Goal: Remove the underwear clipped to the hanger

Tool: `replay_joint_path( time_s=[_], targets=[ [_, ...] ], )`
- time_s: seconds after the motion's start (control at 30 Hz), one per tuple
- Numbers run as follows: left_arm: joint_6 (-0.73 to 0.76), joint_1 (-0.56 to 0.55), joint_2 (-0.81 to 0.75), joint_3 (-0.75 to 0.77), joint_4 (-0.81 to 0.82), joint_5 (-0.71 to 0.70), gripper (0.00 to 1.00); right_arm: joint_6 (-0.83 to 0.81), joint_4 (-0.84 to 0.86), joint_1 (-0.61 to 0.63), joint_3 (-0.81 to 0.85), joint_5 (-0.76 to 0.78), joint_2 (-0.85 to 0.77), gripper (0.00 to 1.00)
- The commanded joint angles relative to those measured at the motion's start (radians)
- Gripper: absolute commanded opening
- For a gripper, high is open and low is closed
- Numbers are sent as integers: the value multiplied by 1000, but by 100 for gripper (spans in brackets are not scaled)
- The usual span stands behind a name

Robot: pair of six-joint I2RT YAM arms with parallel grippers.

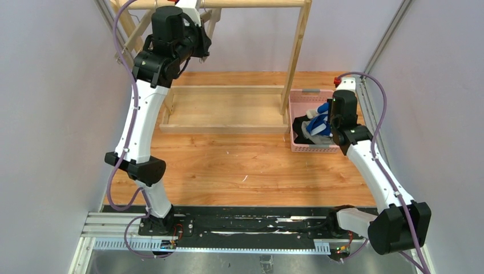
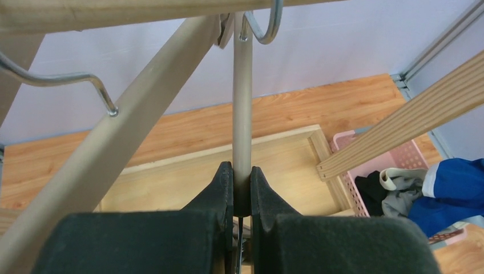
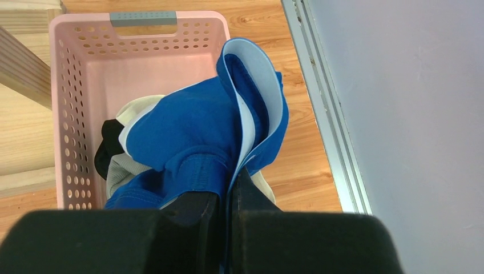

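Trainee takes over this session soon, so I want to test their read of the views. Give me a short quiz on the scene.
1. True or false: the right fingers are shut on the bright blue, white-trimmed cloth briefs.
2. The left fingers clamp: A) a towel; B) the grey straight hanger bar; C) nothing.
3. Which briefs lie loose in the pink perforated plastic basket?
Key: 1 true; 2 B; 3 the black cloth briefs and the grey cloth briefs.

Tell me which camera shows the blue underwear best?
The right wrist view: the blue underwear shows large in the frame, pinched in the right gripper above the pink basket. The top view shows it small; the left wrist view, only part.
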Motion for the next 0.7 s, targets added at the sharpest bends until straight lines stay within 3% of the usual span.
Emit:
replay_joint_path(
  time_s=[0.0, 0.1, 0.23, 0.3, 0.67],
  targets=[
    [17, 9, -35, -68, 66, 24, 0, 13, 36, -15, -10, -19, 5, 0],
    [16, 9, -69, -129, 96, 29, 7, 13, 37, -14, -8, -18, 14, 0],
    [16, 9, -138, -228, 157, 36, 36, 10, 37, -18, 2, -19, 23, 0],
    [24, 9, -175, -262, 170, 30, 45, 6, 37, -19, 10, -27, 27, 0],
    [39, 9, -420, -514, 230, -24, 66, -6, 73, -23, 95, -106, 130, 0]
  ],
)
